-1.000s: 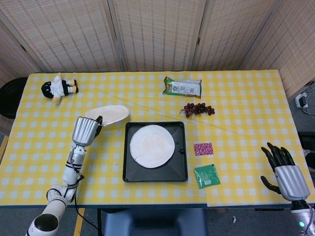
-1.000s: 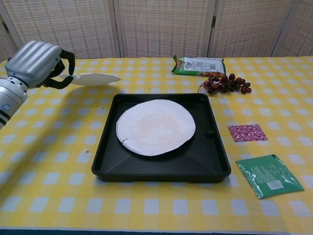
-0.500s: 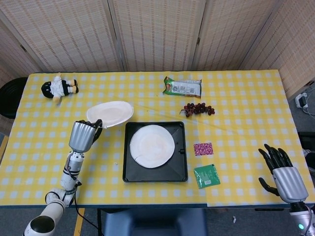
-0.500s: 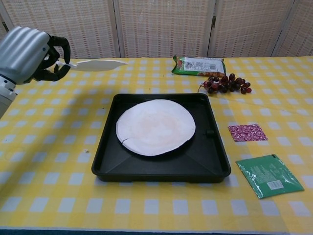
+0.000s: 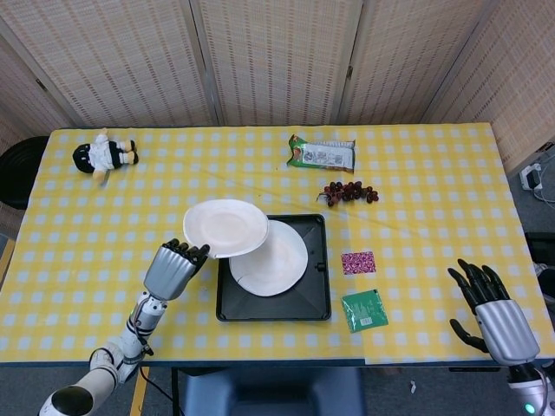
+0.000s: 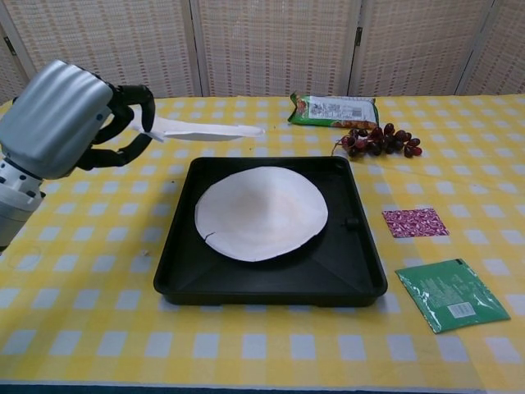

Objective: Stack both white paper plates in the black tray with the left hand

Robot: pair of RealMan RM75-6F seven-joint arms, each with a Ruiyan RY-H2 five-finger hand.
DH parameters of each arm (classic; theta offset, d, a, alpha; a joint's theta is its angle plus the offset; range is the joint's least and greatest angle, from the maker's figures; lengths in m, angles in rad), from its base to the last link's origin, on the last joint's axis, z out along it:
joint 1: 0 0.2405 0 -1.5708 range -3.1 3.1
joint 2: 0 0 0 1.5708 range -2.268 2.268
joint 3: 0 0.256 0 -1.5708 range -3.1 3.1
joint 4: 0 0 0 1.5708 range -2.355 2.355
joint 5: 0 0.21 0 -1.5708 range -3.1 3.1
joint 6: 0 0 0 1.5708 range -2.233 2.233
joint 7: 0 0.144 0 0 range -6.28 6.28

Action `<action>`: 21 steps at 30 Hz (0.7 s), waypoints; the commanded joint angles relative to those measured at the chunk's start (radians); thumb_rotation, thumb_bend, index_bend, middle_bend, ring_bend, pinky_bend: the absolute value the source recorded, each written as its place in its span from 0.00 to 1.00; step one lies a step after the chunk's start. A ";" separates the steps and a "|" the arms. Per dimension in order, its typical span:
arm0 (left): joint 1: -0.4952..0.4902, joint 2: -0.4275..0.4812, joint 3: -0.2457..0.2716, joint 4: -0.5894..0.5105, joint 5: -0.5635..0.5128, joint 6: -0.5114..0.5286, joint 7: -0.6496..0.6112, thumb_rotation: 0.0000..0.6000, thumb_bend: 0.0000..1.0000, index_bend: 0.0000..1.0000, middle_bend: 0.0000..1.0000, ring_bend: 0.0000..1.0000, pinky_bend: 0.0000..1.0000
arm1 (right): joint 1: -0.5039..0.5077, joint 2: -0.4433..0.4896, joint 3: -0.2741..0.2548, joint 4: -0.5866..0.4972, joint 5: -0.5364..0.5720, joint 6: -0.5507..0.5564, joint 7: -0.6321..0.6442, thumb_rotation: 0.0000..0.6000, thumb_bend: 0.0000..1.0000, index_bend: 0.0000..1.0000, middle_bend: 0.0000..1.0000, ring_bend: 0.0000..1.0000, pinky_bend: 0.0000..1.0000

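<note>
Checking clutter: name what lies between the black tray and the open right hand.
Head view: a pink patterned packet and green packet lie between black tray and right hand.

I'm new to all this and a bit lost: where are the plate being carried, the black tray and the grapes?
Carried plate (image 5: 225,228), head view, middle of its top face.
Black tray (image 6: 271,281), chest view, bare floor near the front.
Grapes (image 6: 379,140), chest view, middle of the bunch.
</note>
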 commanded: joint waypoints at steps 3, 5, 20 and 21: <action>-0.004 -0.011 0.029 -0.068 0.043 -0.013 0.091 1.00 0.58 0.67 1.00 1.00 1.00 | -0.008 0.010 -0.007 0.003 -0.018 0.022 0.022 1.00 0.33 0.00 0.00 0.00 0.00; -0.006 -0.018 0.029 -0.079 0.047 -0.027 0.105 1.00 0.58 0.67 1.00 1.00 1.00 | -0.011 0.014 -0.010 0.005 -0.025 0.032 0.028 1.00 0.33 0.00 0.00 0.00 0.00; -0.021 -0.104 0.021 -0.053 0.072 -0.077 0.123 1.00 0.59 0.67 1.00 1.00 1.00 | -0.035 0.033 -0.014 0.017 -0.030 0.074 0.070 1.00 0.33 0.00 0.00 0.00 0.00; -0.023 -0.111 0.019 -0.047 0.073 -0.080 0.122 1.00 0.59 0.67 1.00 1.00 1.00 | -0.036 0.034 -0.014 0.018 -0.028 0.075 0.072 1.00 0.33 0.00 0.00 0.00 0.00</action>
